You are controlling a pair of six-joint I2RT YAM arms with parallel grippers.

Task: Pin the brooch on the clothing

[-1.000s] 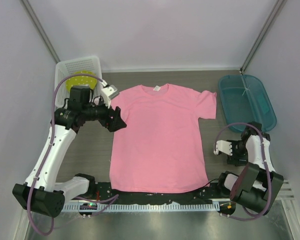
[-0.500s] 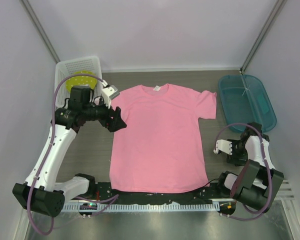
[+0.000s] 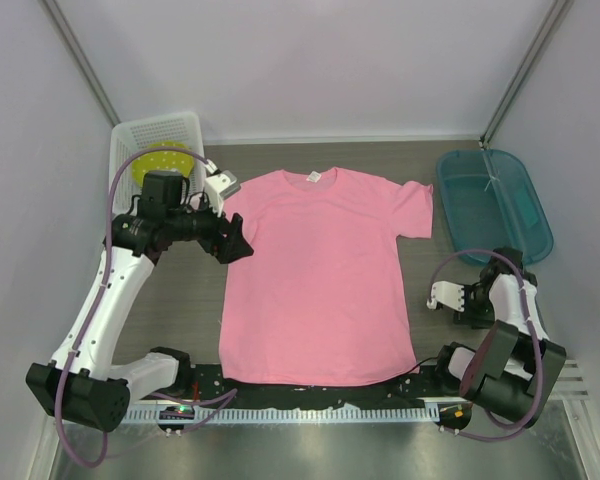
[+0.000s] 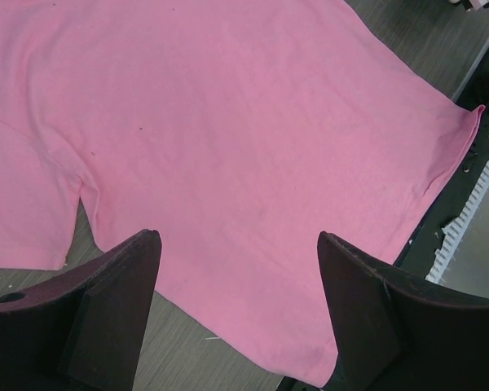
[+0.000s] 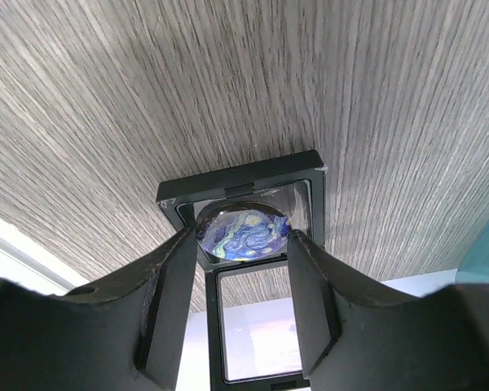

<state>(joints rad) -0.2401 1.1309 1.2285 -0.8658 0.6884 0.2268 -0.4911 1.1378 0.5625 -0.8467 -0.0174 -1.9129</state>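
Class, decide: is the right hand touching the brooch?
Touching. The right wrist view shows the right hand with its fingers meeting both sides of the brooch, no gap visible.

clothing (image 3: 320,275): plain pink | brooch (image 5: 243,230): blue-yellow swirls | case (image 5: 240,173): black | tub (image 3: 510,225): teal | basket (image 3: 160,122): white

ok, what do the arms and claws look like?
Left arm and right arm: white links, black joints, a mauve cable looping along each. Left claw and right claw: dark matte wedge-shaped fingers, white block beside each.
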